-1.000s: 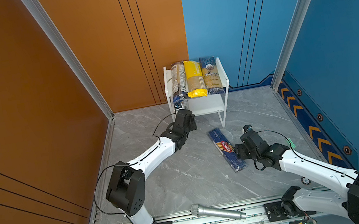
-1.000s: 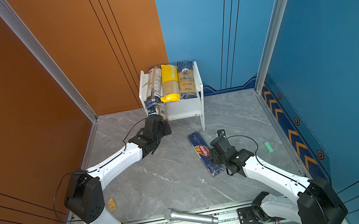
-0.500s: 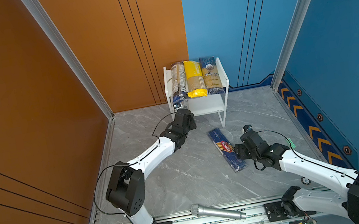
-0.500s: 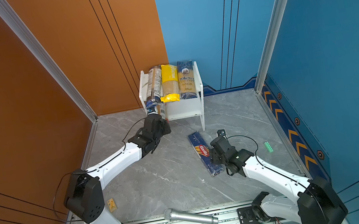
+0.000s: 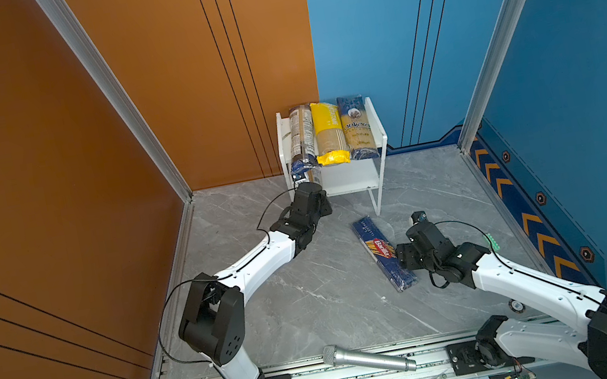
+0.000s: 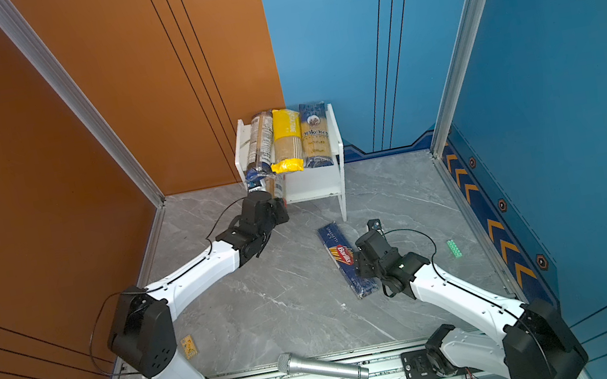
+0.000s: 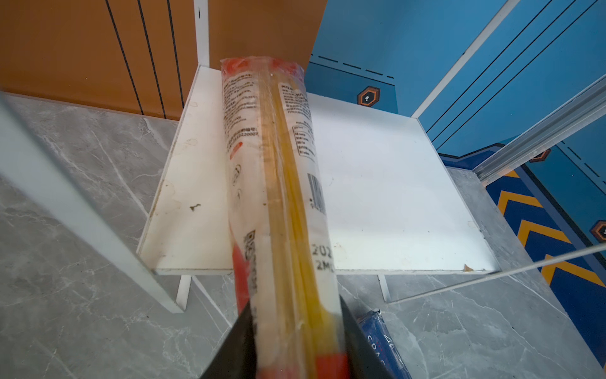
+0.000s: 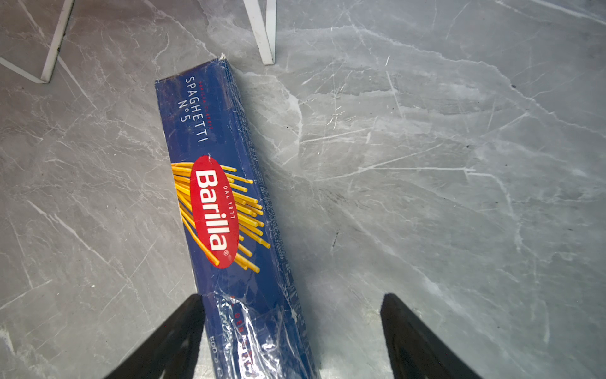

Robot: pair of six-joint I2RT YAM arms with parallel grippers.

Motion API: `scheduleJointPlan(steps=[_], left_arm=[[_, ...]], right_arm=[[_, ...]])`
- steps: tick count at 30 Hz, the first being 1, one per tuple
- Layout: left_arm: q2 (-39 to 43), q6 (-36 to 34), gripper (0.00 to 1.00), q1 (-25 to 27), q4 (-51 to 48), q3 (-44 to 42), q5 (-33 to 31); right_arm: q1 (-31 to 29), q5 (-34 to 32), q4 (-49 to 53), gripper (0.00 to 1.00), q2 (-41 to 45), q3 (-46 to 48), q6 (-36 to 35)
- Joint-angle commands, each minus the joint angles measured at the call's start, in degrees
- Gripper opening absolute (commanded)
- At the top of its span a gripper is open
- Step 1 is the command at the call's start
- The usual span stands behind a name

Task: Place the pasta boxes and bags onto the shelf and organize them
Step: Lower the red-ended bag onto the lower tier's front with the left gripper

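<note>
On the tabletop [image 5: 313, 302], on the near side of the shelf [image 5: 379, 131], the Barilla box [image 5: 369, 236] lies far-to-near, its near half under our released right pincer [image 8: 292, 297]. The red-ended pack [image 7: 278, 183] reaches over the lower board [image 7: 393, 197], away from our left pincer [image 7: 295, 303], whose fingers [image 7: 229, 354] flank its near end; gripping or not, we cannot tell.

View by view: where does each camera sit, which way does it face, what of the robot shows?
Top views: high behind the bases, looking down at the shelf; both arms whole.
Left wrist: looks along the red-ended pack onto the shelf's lower board; left gripper tips only.
Right wrist: faces down at the Barilla box; right gripper open.
Shared: Barilla box, in all views.
</note>
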State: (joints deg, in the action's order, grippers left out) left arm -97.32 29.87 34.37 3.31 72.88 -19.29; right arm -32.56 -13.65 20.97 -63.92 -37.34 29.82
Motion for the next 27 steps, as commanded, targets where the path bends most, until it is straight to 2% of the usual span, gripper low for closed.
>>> scheduleJointPlan(steps=[1, 10, 14, 27], left_arm=[[1.6, 0.1, 0.37, -0.8, 5.1, 0.7, 0.0], [2.3, 0.2, 0.38, -0.9, 5.4, -0.3, 0.1], [3.0, -0.1, 0.46, -0.9, 6.2, -1.7, 0.2], [4.8, -1.2, 0.57, -0.9, 6.6, -4.2, 0.5]], right_arm=[[0.4, 0.2, 0.7, 0.83, 1.0, -1.4, -0.4], [0.4, 0.3, 0.8, 0.84, 1.1, -1.5, -0.4], [0.4, 0.3, 0.8, 0.85, 0.9, -1.5, -0.3], [0.4, 0.8, 0.8, 0.86, -0.3, -2.2, -0.7]])
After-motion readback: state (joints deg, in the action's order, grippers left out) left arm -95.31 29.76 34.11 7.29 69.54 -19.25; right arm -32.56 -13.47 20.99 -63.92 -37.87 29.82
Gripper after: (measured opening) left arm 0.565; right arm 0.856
